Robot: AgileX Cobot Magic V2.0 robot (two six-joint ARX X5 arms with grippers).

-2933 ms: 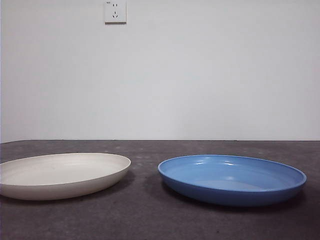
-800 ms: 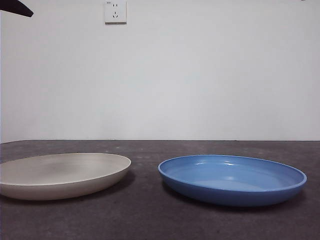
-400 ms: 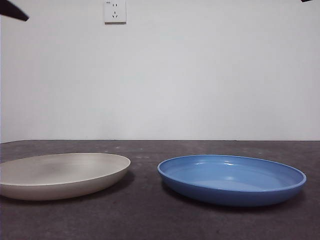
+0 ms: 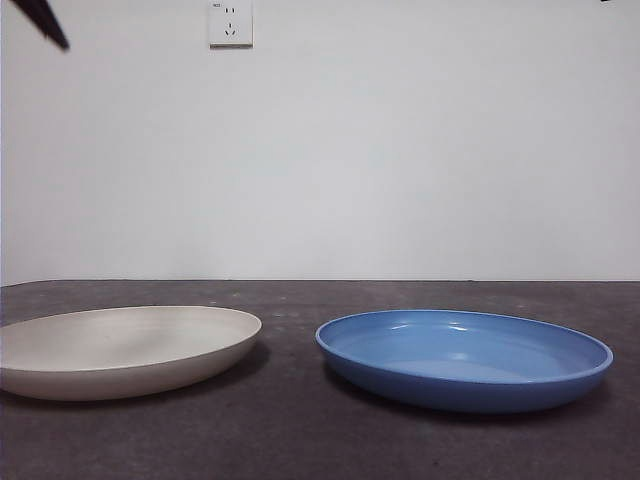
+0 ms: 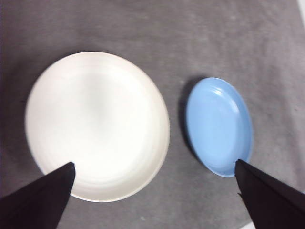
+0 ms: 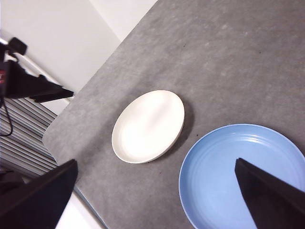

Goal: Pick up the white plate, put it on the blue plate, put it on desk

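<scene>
The white plate (image 4: pixel 125 350) lies on the desk (image 4: pixel 300 430) at the left, and the blue plate (image 4: pixel 465 358) sits beside it at the right with a gap between them. My left gripper (image 5: pixel 154 163) hangs high above the white plate (image 5: pixel 97 125), open and empty, with the blue plate (image 5: pixel 218 126) off to one side. My right gripper (image 6: pixel 156 162) is also high up, open and empty, over the near rim of the blue plate (image 6: pixel 243 176), with the white plate (image 6: pixel 148 125) farther off. Nothing touches either plate.
A black arm tip (image 4: pixel 42 22) shows at the front view's top left corner. A wall socket (image 4: pixel 230 22) sits on the white wall behind. The desk's edge (image 6: pixel 62 152) runs close past the white plate, and the other arm (image 6: pixel 28 83) is beyond it.
The black tip at the top left came into view and has since tilted more steeply. Both plates lie where they were.
</scene>
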